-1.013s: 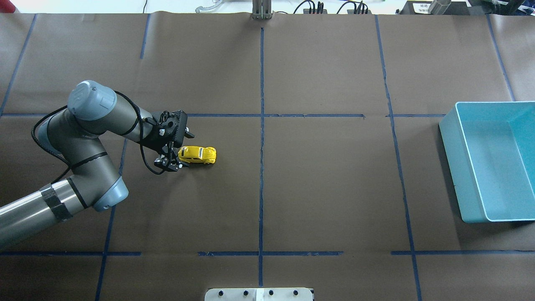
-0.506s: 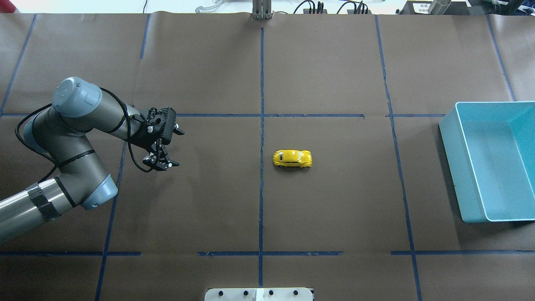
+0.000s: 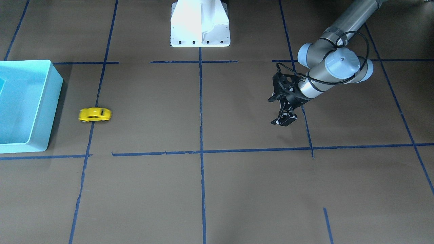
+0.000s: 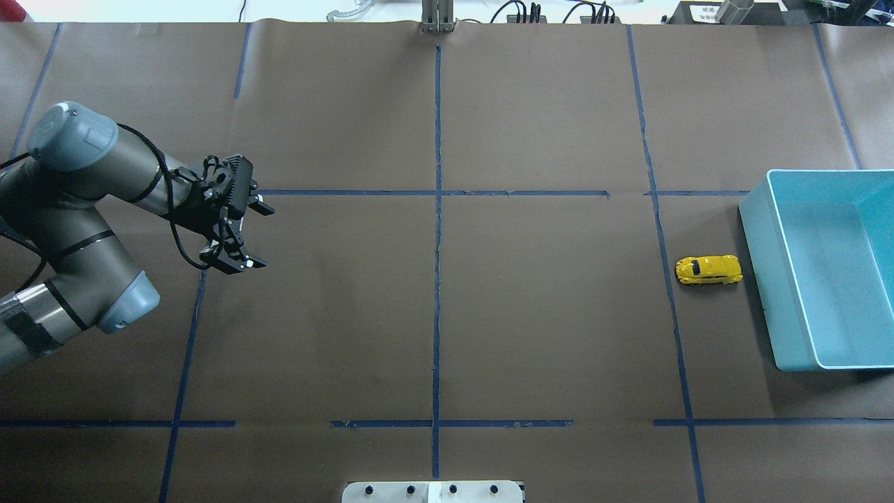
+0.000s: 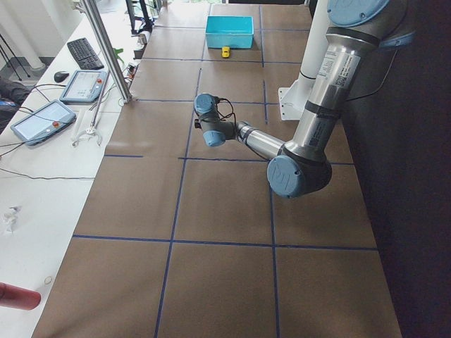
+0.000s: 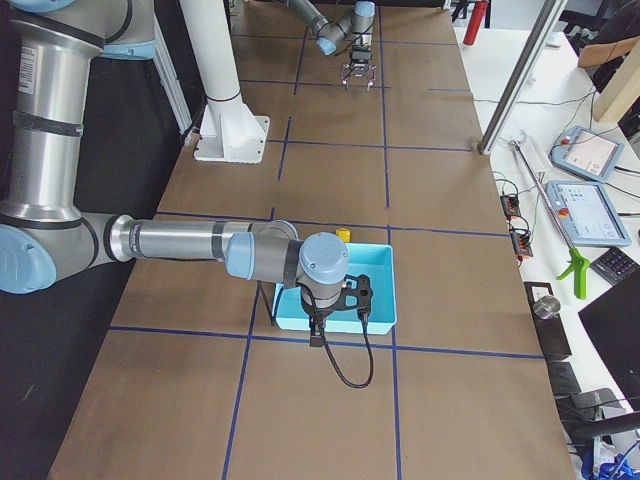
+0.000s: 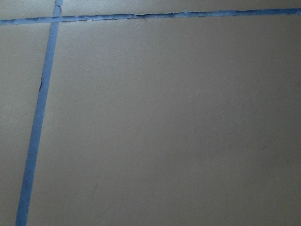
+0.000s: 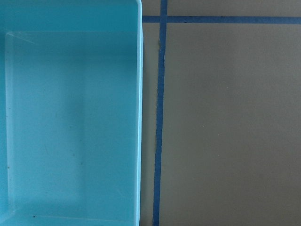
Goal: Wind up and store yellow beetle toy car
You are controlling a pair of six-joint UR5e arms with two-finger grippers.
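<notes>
Yellow toy car (image 4: pixel 708 270) sits on its wheels on the table (image 4: pixel 545 335), right side of the overhead view at mid-height, just beside the blue bin (image 4: pixel 765 293) w/ a thin gap, not inside it. In the front view the car (image 3: pixel 95 115) is at mid-left, by a blue tape line (image 3: pixel 89 142). Left gripper (image 4: pixel 267 237) is at far left of the overhead view, well apart from the car, fingers spread wide, holding nothing. Right gripper (image 6: pixel 345 297) hangs over the bin; its fingers are spread wide.

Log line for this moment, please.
yellow car: on table beside bin | left gripper: open, empty | right gripper: over bin edge
</notes>
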